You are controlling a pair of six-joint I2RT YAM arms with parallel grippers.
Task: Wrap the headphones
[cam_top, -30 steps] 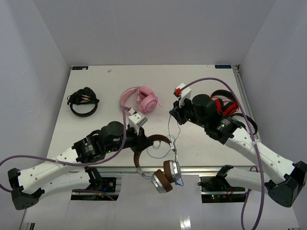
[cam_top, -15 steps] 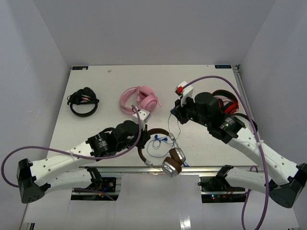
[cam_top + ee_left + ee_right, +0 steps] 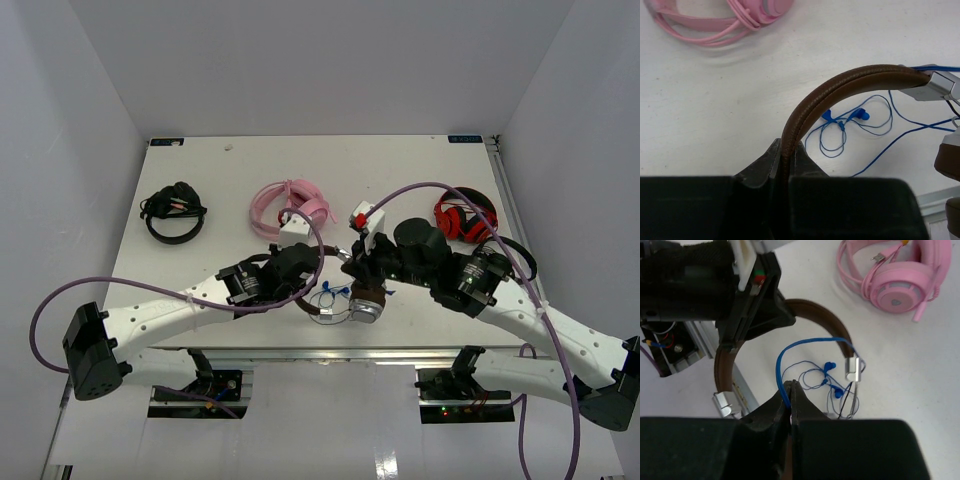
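Your 2 arms meet at the near middle of the table. The left arm reaches in from the left and the right arm from the right. The headphones lie between them, close to the near edge.

Your left gripper is closed down tight on the brown headband, its 2 fingers pinching the strap edge-on. I read that as an anchor, holding the frame fixed so your other side can work. Your right gripper is pinched fully shut on the thin blue cord, which arcs from the jaws over to the silver slider at the band's end. That grip looks meant to lead the cord around the band. The rest of the cord lies slack in loose loops inside the band's curve, with the small blue bits resting among them, so most of the wrapping looks undone.

Around you, plain white walls box in a white table. 4 other sets lie farther back:
- The pink headphones are just behind your left wrist.
- The red-and-black headphones and a black set are behind your right arm.
- Another black set sits at the far left, well apart.

The pink pair is near enough that a wide swing of the cord could catch it.
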